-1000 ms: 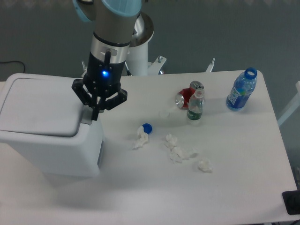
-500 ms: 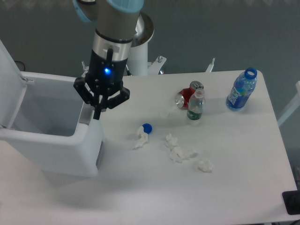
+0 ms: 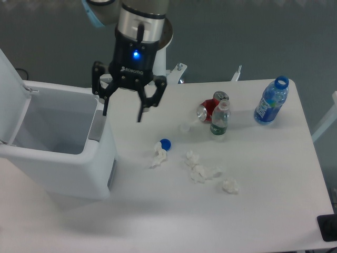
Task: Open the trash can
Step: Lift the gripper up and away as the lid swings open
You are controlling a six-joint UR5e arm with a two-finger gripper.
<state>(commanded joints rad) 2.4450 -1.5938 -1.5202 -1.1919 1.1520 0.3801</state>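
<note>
The trash can is a large white boxy bin at the table's left. Its lid stands swung up at the far left and the inside shows empty. The grey push-button tab sits on the right rim. My gripper hangs just right of the bin's right rim, above the table. Its two fingers are spread wide apart and hold nothing.
A blue cap and several crumpled tissues lie mid-table. A crushed red can, a small green-label bottle and a blue bottle stand at the back right. The arm's white pedestal is behind.
Earlier the lid was shut with my shut gripper pressing the tab. The lid then sprang up. My gripper has since moved up and right and opened wide.
</note>
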